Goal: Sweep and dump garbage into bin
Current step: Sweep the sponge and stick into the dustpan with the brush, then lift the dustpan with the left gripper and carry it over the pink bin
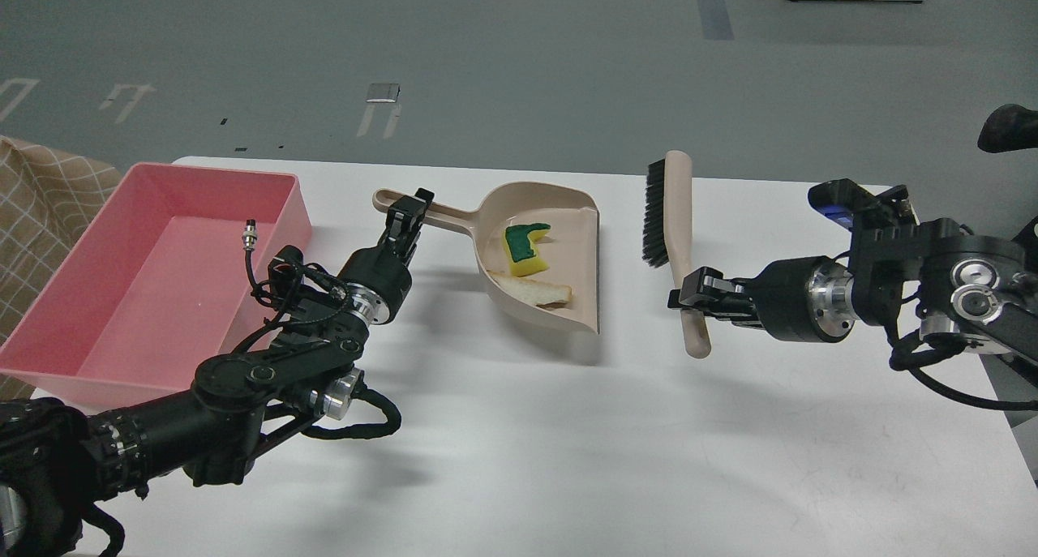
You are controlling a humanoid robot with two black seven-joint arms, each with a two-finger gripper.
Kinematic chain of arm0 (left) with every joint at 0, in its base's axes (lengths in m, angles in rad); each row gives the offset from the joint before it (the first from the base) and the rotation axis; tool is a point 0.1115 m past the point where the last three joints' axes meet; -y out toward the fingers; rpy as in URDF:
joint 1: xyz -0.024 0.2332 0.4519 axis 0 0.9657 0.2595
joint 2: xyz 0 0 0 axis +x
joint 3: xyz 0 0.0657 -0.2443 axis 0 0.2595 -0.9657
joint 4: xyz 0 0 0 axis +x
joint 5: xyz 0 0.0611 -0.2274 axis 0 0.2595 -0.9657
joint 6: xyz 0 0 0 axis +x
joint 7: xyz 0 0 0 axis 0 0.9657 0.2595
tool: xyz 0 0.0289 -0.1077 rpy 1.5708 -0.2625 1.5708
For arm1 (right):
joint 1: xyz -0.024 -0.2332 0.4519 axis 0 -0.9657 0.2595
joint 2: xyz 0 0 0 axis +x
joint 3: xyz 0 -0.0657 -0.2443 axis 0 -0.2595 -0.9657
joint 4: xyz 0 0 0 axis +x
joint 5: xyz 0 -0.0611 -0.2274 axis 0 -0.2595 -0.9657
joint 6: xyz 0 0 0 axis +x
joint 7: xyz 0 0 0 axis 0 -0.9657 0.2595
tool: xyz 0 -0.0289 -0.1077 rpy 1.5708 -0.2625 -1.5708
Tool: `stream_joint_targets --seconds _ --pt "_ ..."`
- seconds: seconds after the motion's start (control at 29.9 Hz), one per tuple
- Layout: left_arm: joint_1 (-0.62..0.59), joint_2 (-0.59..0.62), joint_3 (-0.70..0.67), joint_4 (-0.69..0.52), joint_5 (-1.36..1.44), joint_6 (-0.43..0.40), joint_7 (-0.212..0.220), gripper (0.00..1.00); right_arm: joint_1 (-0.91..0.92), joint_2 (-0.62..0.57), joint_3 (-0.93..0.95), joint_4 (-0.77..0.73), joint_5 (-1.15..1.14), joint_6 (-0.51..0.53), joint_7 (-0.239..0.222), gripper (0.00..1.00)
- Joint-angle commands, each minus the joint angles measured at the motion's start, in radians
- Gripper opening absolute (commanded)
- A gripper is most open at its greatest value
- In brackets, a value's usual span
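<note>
Sitting at far left on the white table: the pink bin. Reaching in next, the left gripper, clenching the dustpan handle. Lying inside the pan, both scraps: the sponge toward the middle, the bread just below it at the near wall. Standing apart to the right, the brush, bristles facing the pan. Gripping its handle low down, the right gripper, fingers closed around it.
</note>
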Motion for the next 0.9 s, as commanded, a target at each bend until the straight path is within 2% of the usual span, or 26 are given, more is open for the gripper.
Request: stream_joint_targets --seconds 0.0,0.27,0.43,0.87 --pt "-0.001 0.002 -0.032 -0.015 -0.012 0.000 0.000 0.00 -0.002 -0.053 0.014 0.000 0.000 0.000 0.004 0.03" --pt "-0.015 0.040 -0.091 -0.044 -0.059 0.000 0.000 0.00 -0.018 -0.148 0.022 0.000 0.002 0.000 0.016 0.02" --pt "-0.037 0.094 -0.106 -0.054 -0.066 0.000 0.000 0.00 -0.050 -0.151 0.022 0.000 0.002 0.000 0.018 0.02" --pt "-0.101 0.377 -0.108 -0.166 -0.103 0.000 0.000 0.00 -0.073 -0.141 0.016 -0.003 0.000 0.000 0.018 0.02"
